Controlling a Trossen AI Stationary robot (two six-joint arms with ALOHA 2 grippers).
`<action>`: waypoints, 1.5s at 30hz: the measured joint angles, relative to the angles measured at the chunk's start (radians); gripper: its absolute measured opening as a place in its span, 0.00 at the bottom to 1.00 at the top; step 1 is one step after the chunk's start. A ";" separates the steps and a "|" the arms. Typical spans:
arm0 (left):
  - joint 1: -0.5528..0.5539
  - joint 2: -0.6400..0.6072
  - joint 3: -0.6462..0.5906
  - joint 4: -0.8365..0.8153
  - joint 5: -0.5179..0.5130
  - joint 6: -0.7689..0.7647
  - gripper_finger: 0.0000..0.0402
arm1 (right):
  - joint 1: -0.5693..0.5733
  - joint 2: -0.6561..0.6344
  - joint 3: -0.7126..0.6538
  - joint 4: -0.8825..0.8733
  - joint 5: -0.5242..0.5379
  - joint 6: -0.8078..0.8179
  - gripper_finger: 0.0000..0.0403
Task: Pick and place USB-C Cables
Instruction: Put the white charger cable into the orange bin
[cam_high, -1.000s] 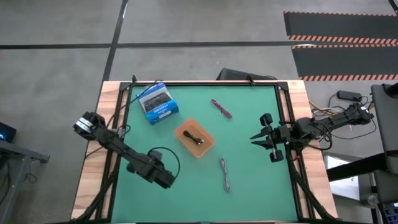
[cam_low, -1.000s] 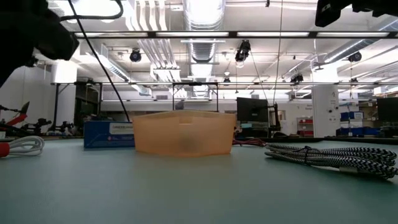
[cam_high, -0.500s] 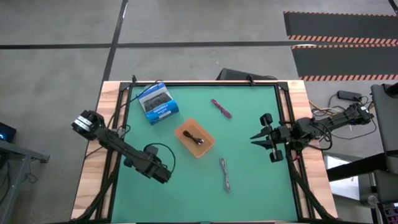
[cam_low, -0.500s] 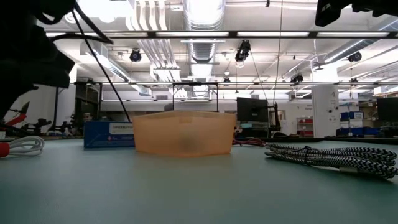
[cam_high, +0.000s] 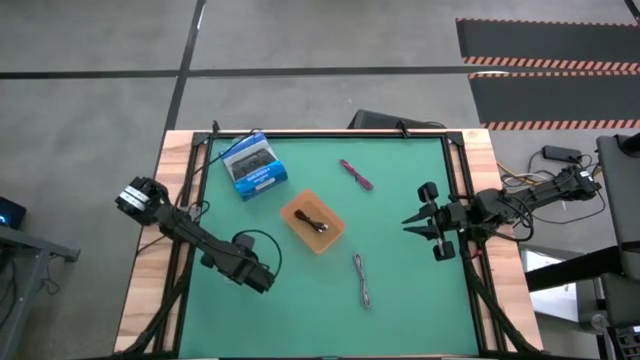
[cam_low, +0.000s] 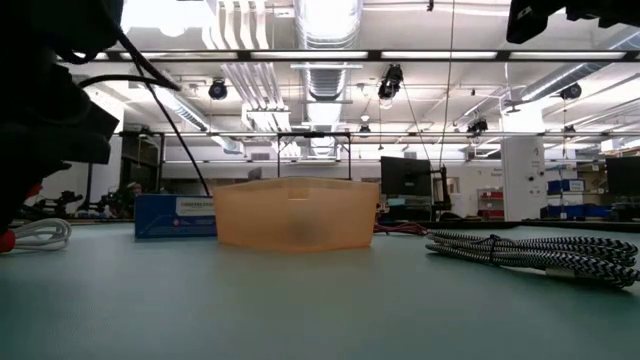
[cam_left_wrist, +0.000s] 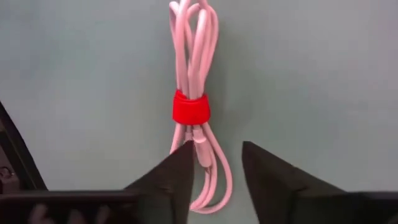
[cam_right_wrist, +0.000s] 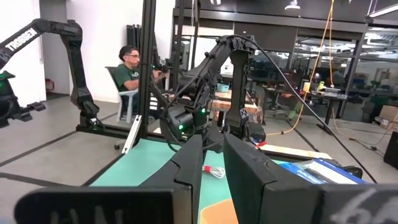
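Observation:
The white cable with a red band lies flat on the green mat. It also shows in the low view. My left gripper is open just above one looped end of it, one finger on each side of the strands. In the high view my left gripper hides this cable. The pink-maroon cable lies at the far middle of the mat. The grey braided cable lies at the near middle. My right gripper hangs slightly open and empty at the right.
An orange tray stands mid-table with a small dark cable in it. A blue-and-white box sits at the far left. A person sits in the room beyond the table.
My left gripper has gone down and a little toward the table's far edge, onto the white cable, so the arm now covers more of that cable in the low view. The cables and the tray have kept their places.

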 joint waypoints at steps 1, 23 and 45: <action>0.001 0.000 -0.003 -0.001 0.000 0.000 0.33 | 0.000 0.000 0.000 0.000 0.000 0.000 0.14; 0.011 0.000 -0.034 0.022 -0.082 0.000 0.51 | 0.000 0.000 -0.003 -0.022 0.000 -0.007 0.14; 0.012 -0.003 -0.088 0.109 -0.084 -0.002 0.51 | 0.000 0.000 -0.003 -0.038 0.000 -0.063 0.14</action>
